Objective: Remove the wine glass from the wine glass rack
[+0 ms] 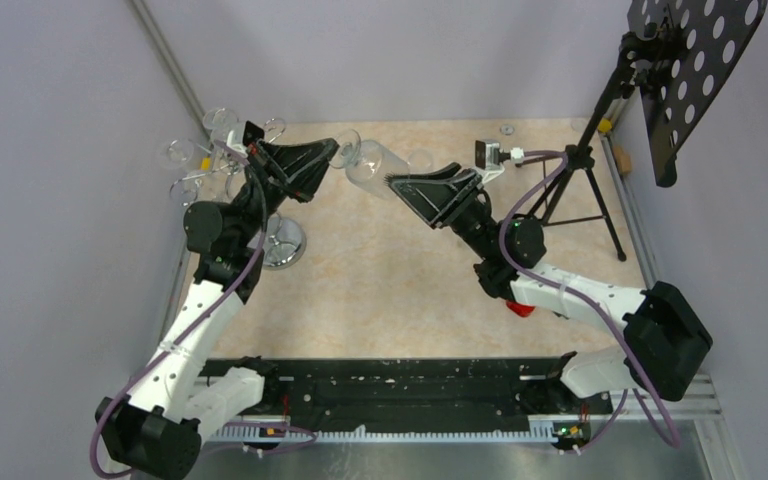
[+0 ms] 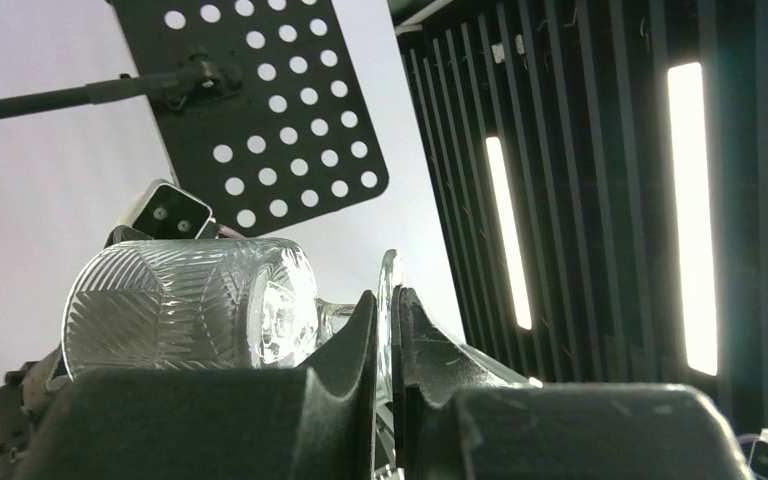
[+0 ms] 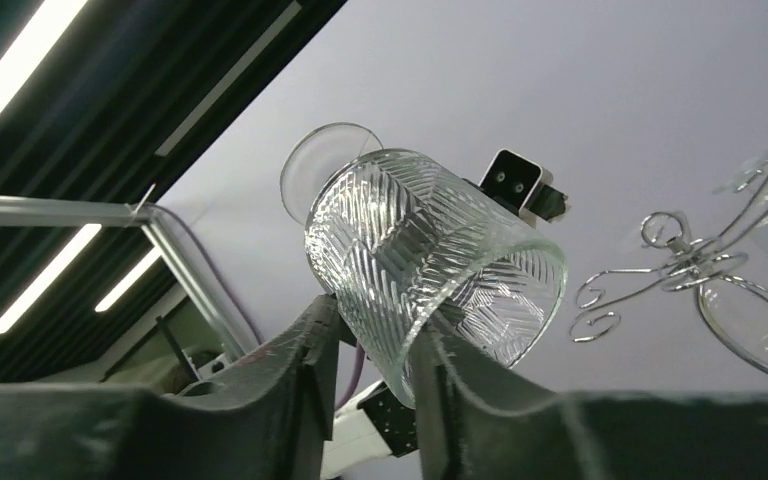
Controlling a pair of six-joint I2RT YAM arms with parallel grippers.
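We begin with the pale table (image 1: 400, 290), which lies below both claws. The black music stand (image 1: 695, 75) rises behind the right claw (image 1: 397, 182) and off to its outer side, well apart from it. From the left wrist view, the stand's perforated tray shows beyond the glass.

The wine glass rack (image 1: 222, 150) stands just behind the left claw (image 1: 332, 152), on its outer side. Its curled chrome arms spread close to that wrist, and its round mirrored base (image 1: 282, 243) sits below the forearm. Other glasses hang on its arms. From the right wrist view, we see the rack's loops beyond the bowl, clear of the glass.

The wine glass (image 1: 370, 163) is off the rack. It lies on its side in the air between the two claws, with its foot toward the left claw and its bowl toward the right.

The left claw is clamped narrow on the foot (image 2: 390, 300), which sits edge-on between its fingers (image 2: 355, 340). The right claw stands about half wide, with its fingers (image 3: 305, 360) at either side of the ribbed bowl (image 3: 430, 255) near the rim, and it is still closing on the bowl there.

Smallest of all, each wrist's small camera shows just past the glass in the other wrist's view.
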